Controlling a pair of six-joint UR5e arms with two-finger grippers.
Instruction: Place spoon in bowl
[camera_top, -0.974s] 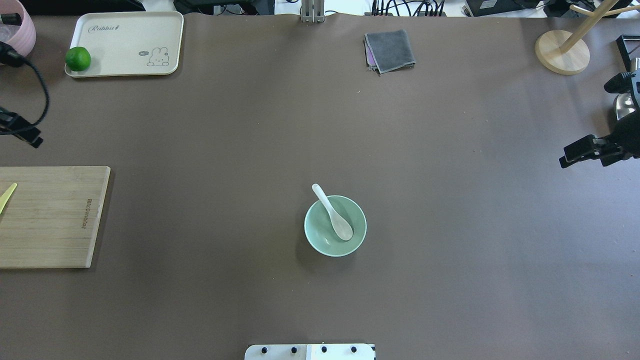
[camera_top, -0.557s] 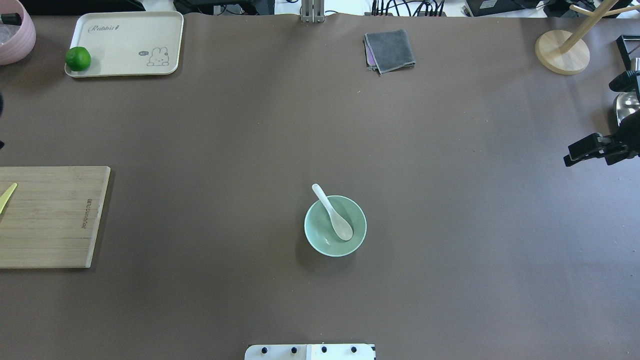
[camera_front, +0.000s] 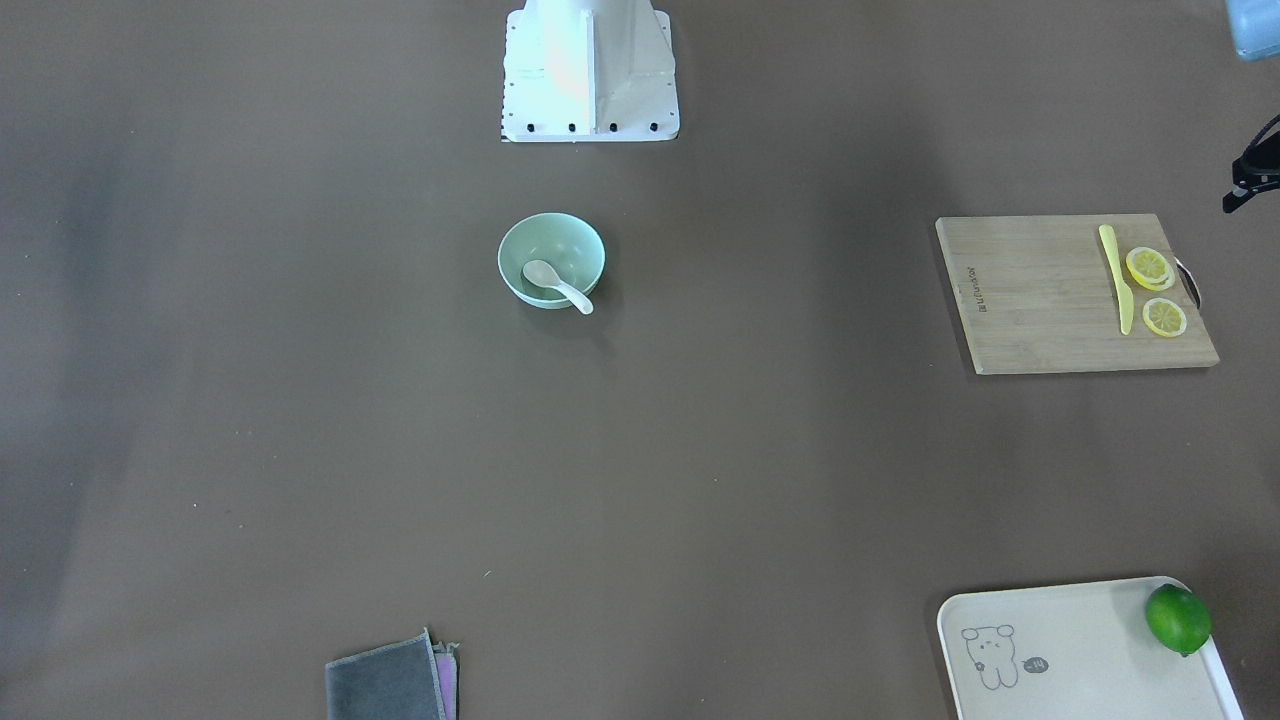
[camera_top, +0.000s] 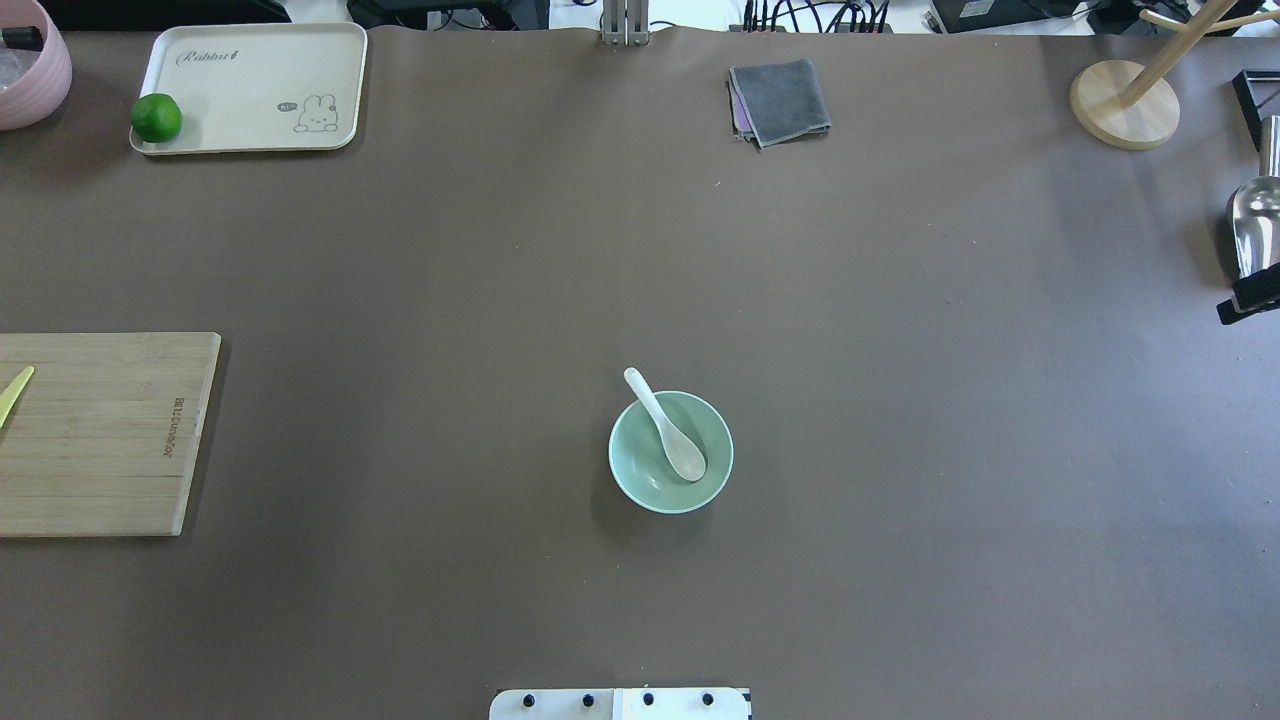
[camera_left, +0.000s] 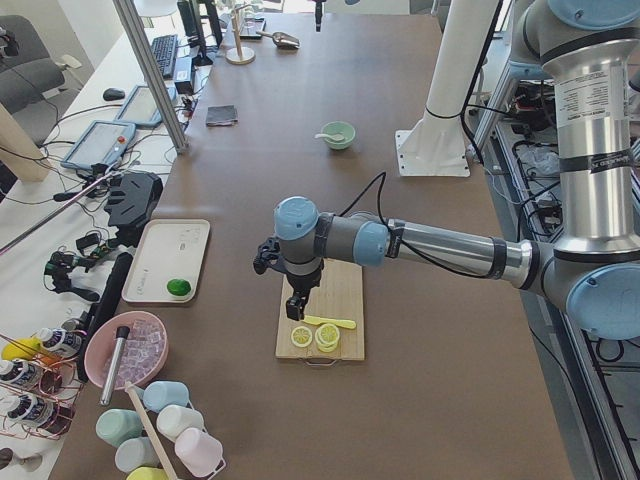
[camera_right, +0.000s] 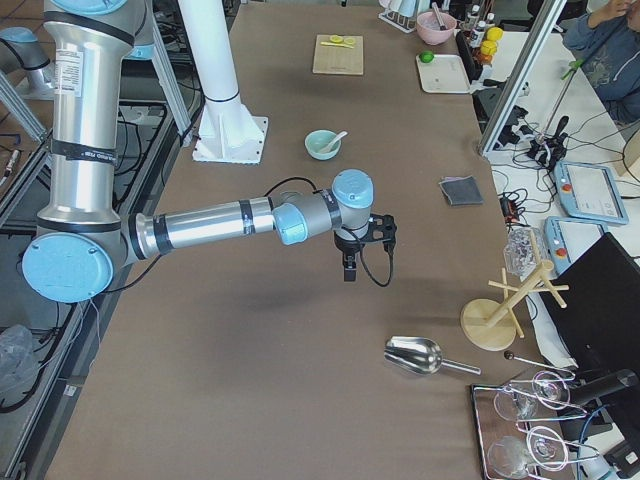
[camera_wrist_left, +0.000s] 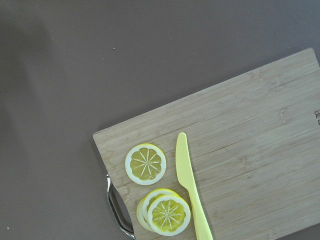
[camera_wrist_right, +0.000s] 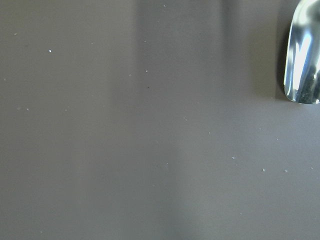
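Note:
The white spoon (camera_top: 665, 425) lies in the mint-green bowl (camera_top: 645, 480), scoop down inside and handle resting over the far-left rim. Both also show in the front-facing view, the spoon (camera_front: 556, 283) and the bowl (camera_front: 575, 240). My left gripper (camera_left: 293, 308) hangs above the cutting board, far from the bowl. My right gripper (camera_right: 347, 272) hovers over bare table, with only a black fragment (camera_top: 1248, 295) at the overhead view's right edge. Neither wrist view shows any fingers. I cannot tell whether either gripper is open or shut.
A wooden cutting board (camera_front: 1040, 300) holds a yellow knife (camera_front: 1117, 278) and lemon slices (camera_front: 1150, 268). A tray (camera_top: 260, 70) holds a lime (camera_top: 156, 117). A grey cloth (camera_top: 780, 100), a wooden stand (camera_top: 1124, 104) and a metal scoop (camera_top: 1255, 225) lie at the far and right edges.
The left arm has drawn out of the overhead view on the left. The right gripper has moved further right, to the edge. The spoon and bowl have not moved.

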